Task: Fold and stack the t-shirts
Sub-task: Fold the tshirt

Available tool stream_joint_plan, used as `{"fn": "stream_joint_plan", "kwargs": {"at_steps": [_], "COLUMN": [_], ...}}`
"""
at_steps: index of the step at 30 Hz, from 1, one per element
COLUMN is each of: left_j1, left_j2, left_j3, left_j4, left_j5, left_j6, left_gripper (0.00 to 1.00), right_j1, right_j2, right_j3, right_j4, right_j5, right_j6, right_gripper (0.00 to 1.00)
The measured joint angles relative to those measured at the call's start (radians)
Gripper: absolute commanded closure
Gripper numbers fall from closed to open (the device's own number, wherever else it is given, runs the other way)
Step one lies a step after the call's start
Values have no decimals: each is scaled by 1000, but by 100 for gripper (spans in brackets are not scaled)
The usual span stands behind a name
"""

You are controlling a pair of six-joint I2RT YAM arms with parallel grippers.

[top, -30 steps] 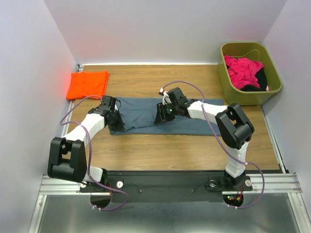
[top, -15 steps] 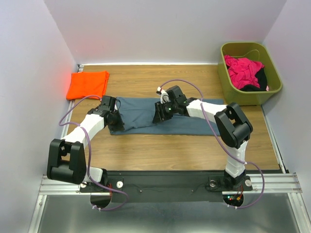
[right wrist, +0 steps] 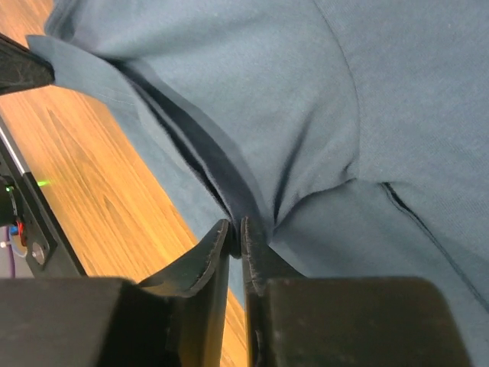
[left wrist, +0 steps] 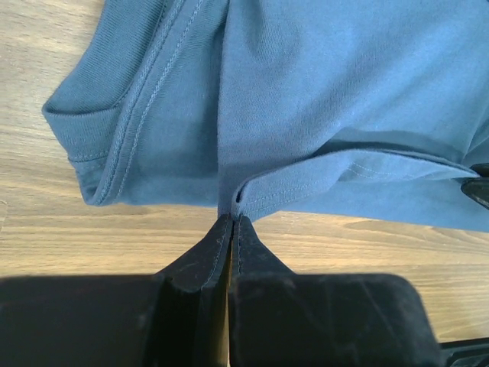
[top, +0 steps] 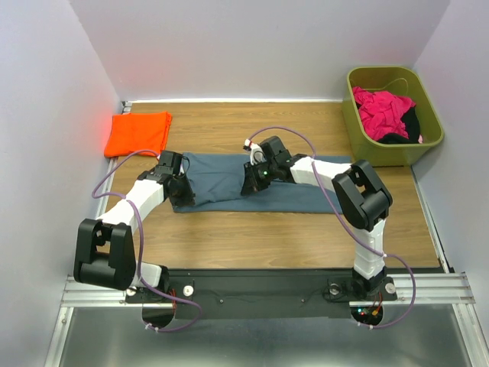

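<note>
blue-grey t-shirt (top: 220, 176) lies long left-to-right, left hand (left wrist: 231, 219) and right hand (right wrist: 235, 224) each pinching it.

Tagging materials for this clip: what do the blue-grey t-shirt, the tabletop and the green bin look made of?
The blue-grey t-shirt: soft matte knit, likely cotton jersey; fine texture and stitched hems show. The tabletop: wood grain, probably laminate, slight sheen. The green bin: apparently moulded plastic, smooth olive walls.

Soft, even overhead light fills the top view, with faint shadows around the slate blue-grey t-shirt (top: 218, 180). Left of it, the orange t-shirt (top: 137, 134) throws a red glow on the wall (top: 103, 126). Its stitching is crisp in the left wrist view, softer in the right; the left gripper (left wrist: 231, 222) and right gripper (right wrist: 235, 224) on it show near-black.
</note>
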Motion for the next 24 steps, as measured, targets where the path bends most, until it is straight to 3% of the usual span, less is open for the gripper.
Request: {"fn": "stream_joint_plan", "kwargs": {"at_steps": [1, 5, 24], "left_j1": [0, 0, -6], "left_j2": [0, 0, 63], "left_j3": [0, 0, -37], "left_j4": [0, 0, 15], "left_j5": [-2, -11, -4], "left_j6": [0, 5, 33], "left_gripper": [94, 94, 93], "right_j1": [0, 2, 6], "right_j2": [0, -2, -56], "right_j3": [0, 0, 31], "right_j4": [0, -13, -188], "right_j5": [0, 6, 63], "right_j6": [-5, -22, -101], "right_gripper": [94, 99, 99]}}
